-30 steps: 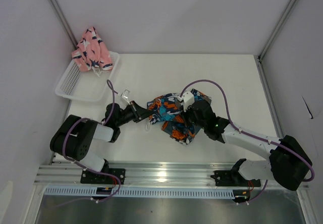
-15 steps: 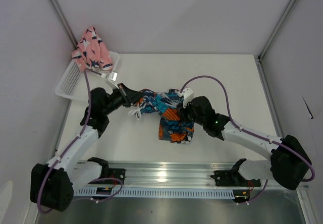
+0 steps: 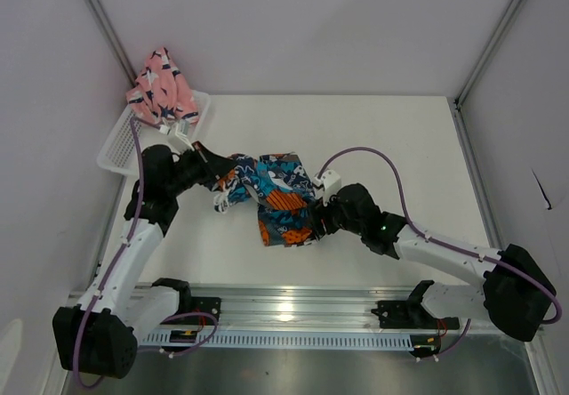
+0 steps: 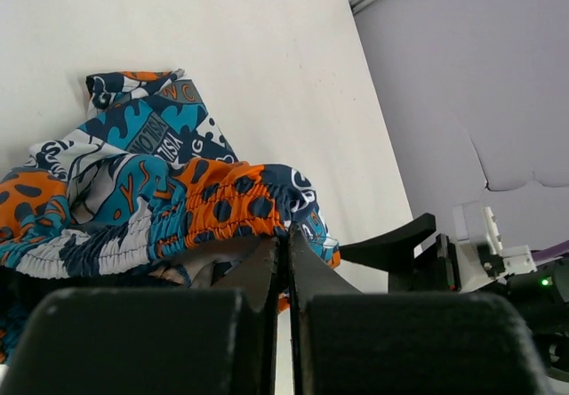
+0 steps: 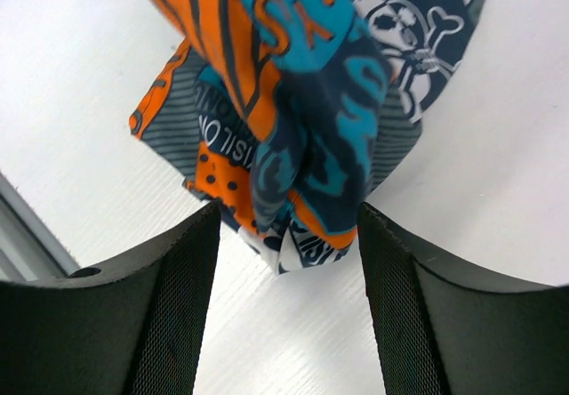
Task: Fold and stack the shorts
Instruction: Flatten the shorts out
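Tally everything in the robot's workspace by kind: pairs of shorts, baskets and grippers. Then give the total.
Pairs of shorts: 2 (printed pair, pink pair)
mesh basket: 1
Grippers: 2 (left gripper, right gripper)
Total: 5

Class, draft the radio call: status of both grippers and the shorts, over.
Left gripper shut on printed shorts. Right gripper open, fabric hanging between its fingers. Printed pair bunched, unfolded; pink shorts heaped in mesh basket.
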`<action>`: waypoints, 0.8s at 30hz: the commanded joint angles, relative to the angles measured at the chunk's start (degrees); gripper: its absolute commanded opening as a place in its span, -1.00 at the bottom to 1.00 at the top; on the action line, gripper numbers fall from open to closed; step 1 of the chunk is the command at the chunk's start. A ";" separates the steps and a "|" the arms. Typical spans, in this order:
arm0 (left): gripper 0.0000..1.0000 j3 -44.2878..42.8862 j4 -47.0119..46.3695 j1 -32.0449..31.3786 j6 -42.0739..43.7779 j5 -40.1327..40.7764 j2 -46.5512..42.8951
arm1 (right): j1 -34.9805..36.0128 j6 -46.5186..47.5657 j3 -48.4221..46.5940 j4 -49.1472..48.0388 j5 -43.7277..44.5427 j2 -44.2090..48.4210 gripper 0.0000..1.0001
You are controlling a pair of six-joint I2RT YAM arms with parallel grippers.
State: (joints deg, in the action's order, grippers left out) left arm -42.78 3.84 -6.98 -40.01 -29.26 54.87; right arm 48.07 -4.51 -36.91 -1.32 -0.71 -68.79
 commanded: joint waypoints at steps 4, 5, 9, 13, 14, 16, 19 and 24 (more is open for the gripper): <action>-1.00 -4.23 1.17 1.27 1.34 -2.39 -0.47 | 1.23 -1.38 0.61 -2.37 -0.26 -1.16 0.30; -1.00 -4.50 1.43 1.53 1.51 -2.47 -0.29 | 1.32 -1.38 0.61 -2.37 -0.17 -1.60 0.30; -1.00 -6.34 3.19 2.59 2.30 -2.82 -0.29 | 1.41 -1.46 1.48 -2.02 0.45 -0.82 0.30; -1.00 -7.40 3.72 3.38 2.57 -3.44 -0.12 | 1.23 -1.55 2.19 -1.32 0.71 -0.46 0.28; -1.00 -7.49 3.55 3.47 2.57 -3.61 -0.12 | 1.06 -1.38 2.19 -1.31 1.49 -0.64 0.28; -1.00 -7.49 3.37 3.55 2.57 -3.79 0.15 | 0.88 -1.46 1.49 -1.05 2.73 -2.30 0.25; -1.00 -7.58 3.28 3.64 2.57 -4.06 0.06 | 0.70 -1.29 0.17 -0.44 2.64 -6.24 0.21; -1.00 -7.84 3.02 3.82 2.57 -5.02 0.23 | 2.54 -0.76 -3.78 0.70 2.20 -10.48 -0.05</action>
State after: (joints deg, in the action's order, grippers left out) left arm -47.53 7.88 -3.95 -38.41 -32.16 55.16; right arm 49.30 -5.50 -36.75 -0.60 1.06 -78.04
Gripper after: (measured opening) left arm 0.006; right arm 0.496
